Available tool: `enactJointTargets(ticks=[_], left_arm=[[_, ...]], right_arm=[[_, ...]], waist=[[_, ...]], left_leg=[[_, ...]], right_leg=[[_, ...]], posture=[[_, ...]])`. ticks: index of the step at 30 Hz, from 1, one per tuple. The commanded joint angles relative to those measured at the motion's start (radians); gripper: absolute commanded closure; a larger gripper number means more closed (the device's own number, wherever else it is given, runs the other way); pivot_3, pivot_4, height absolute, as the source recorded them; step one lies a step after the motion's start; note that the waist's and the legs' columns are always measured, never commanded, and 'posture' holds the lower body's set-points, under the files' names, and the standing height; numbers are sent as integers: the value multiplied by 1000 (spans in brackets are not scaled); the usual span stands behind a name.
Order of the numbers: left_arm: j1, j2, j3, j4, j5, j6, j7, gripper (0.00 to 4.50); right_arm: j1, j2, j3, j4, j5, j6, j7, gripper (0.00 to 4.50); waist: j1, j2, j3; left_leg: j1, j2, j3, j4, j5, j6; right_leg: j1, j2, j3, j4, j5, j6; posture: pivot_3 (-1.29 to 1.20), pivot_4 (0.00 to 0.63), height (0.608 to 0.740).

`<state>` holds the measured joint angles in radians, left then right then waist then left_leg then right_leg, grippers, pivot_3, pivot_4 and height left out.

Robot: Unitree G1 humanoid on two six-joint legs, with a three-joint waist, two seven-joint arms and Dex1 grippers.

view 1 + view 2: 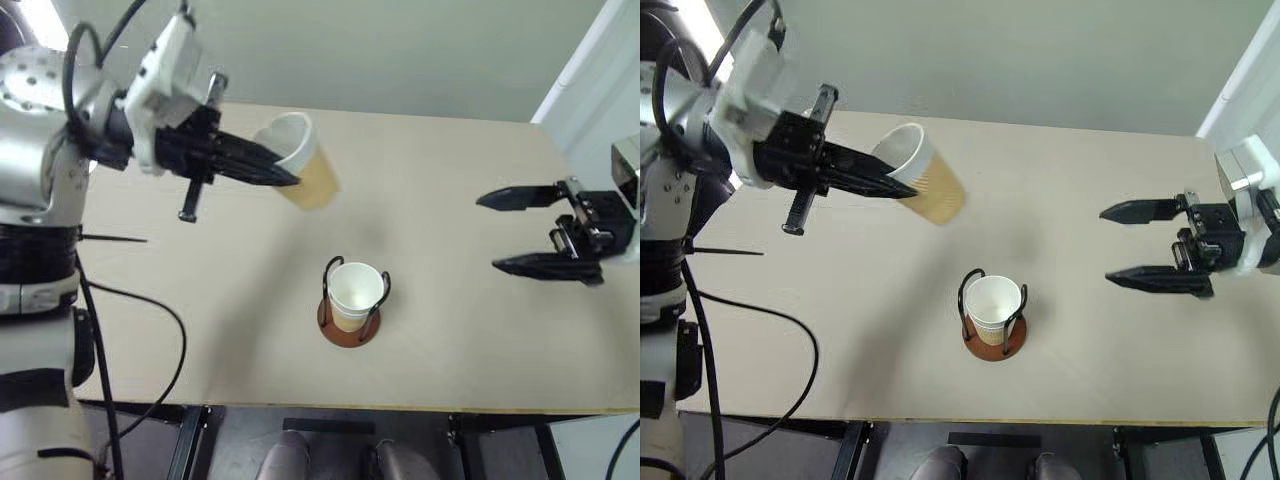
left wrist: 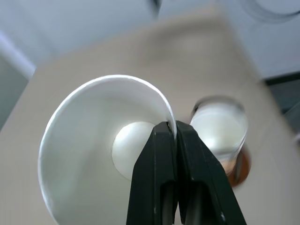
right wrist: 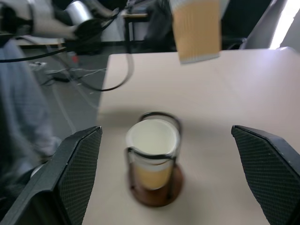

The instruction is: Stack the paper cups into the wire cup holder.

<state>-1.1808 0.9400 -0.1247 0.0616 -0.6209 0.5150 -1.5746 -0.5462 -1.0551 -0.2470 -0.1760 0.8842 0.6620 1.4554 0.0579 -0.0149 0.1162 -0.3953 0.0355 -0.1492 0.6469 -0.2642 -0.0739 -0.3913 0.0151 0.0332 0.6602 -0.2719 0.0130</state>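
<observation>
Ribbed paper cup [image 1: 300, 160] pinched at rim, left pincer [image 1: 285, 176] | right pincer [image 1: 500, 232] spread | wire holder [image 1: 352, 300]: 2 cups

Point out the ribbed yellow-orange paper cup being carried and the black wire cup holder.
ribbed yellow-orange paper cup [image 1: 312, 180], left eye view, ribbed side wall.
black wire cup holder [image 1: 348, 333], left eye view, reddish-brown disc base.

You've got three paper cups in sight: one cup [image 1: 300, 160] up in the air above the surface [image 1: 470, 330], and two nested cups [image 1: 353, 293] sitting in the holder. One wire cup holder [image 1: 349, 325], just the one. Two grippers: left gripper [image 1: 285, 177] and right gripper [image 1: 498, 232], each with two black fingers
</observation>
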Motion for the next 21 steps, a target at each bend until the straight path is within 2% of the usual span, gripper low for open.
enactJointTargets(ticks=[1, 7, 13, 21], left_arm=[[-62, 20, -115, -25, -135, -12, -40, 4443], [-110, 72, -364, -63, -231, -150, -40, 4443], [-152, 26, -519, -16, -143, -286, -40, 4443], [-189, 16, -645, 48, -81, -424, -40, 4443]], right_arm=[[32, -52, -59, -123, 36, 12, 21, 0], [114, -81, -81, -176, -36, -46, -5, 0], [182, -80, -139, -222, -21, -41, -43, 0], [224, -76, -182, -260, -14, -33, -86, 0]], waist=[[-1, 0, 0], [-4, 0, 0], [0, 0, 0], [-1, 0, 0]], left_leg=[[0, 0, 1, 0, 0, 0], [8, 0, 1, 1, -2, 3], [8, -2, 0, 2, -2, 5], [7, -3, 0, 3, -4, 9]], right_leg=[[0, 0, 0, 0, 0, 0], [8, 0, 2, -6, -1, 3], [10, 0, 3, -8, -1, 6], [11, -1, 7, -13, 1, 10]], posture=[[0, 150, 740], [0, 150, 740], [0, 150, 740], [0, 150, 740]])
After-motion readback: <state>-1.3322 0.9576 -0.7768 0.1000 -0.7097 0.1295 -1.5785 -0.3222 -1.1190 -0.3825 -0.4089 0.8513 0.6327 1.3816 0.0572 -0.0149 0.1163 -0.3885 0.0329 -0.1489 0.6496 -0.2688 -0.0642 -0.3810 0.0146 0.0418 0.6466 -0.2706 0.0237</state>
